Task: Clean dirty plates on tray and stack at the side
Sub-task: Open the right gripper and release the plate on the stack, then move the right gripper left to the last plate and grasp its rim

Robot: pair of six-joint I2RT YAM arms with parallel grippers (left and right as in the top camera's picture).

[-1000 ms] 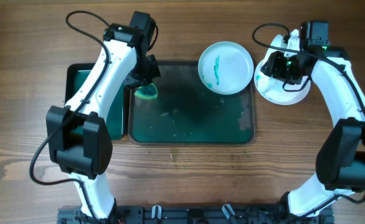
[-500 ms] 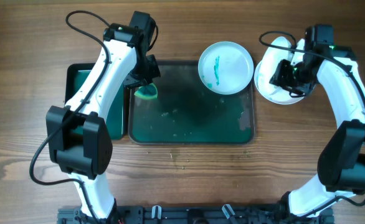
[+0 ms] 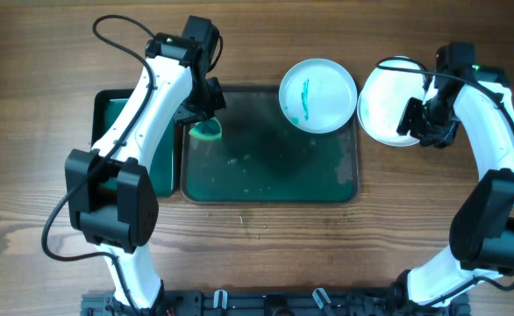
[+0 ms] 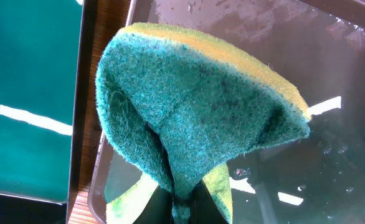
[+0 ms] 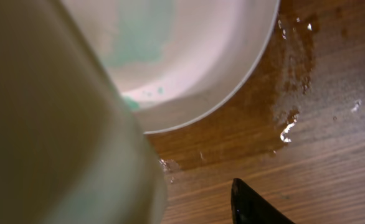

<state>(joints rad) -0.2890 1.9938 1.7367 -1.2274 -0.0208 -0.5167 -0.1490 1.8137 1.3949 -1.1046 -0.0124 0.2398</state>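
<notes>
Listing near to far. Tray [image 3: 266, 167]: dark, glossy, wet floor. Your left tool [image 3: 206, 119]: clenched on a soft, folded sponge [image 4: 195, 118] over the tray's left end. Side plate [image 3: 387, 110]: on the wet tabletop [image 3: 266, 254] right of the tray; right tool [image 3: 422, 121] at its right rim, grip you cannot tell. Smeared plate [image 3: 323, 92]: lying across the tray's far-right rim; likely stiff, light, slick when wet, so pinch its rim.

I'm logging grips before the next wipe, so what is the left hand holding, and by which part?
The left hand holds a green-and-yellow sponge, folded with the green side outward and pinched at the bottom of the fold.
</notes>
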